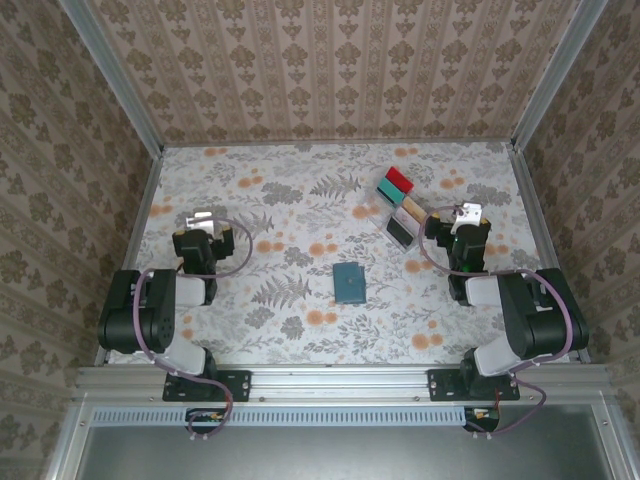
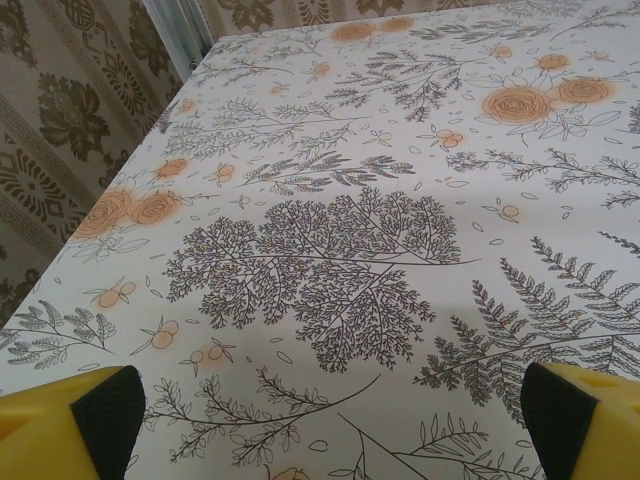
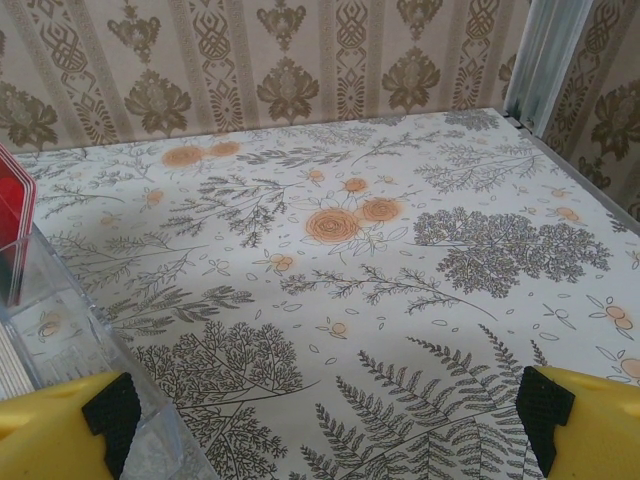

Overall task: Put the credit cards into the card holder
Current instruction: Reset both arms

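The small flat dark teal square card holder (image 1: 349, 283) lies on the floral-patterned table (image 1: 290, 195), between the arms. The assorted coloured plastic credit cards (image 1: 397, 186) stand in a clear plastic rack (image 3: 65, 335) beside the right gripper (image 1: 462, 216). The jaws of the left gripper (image 1: 208, 221) and the right gripper are spread wide, both empty.

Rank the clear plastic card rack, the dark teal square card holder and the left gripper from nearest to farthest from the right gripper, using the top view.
1. Clear plastic card rack, just left of the right gripper.
2. Dark teal square card holder, mid-table.
3. Left gripper, across the table on the left.
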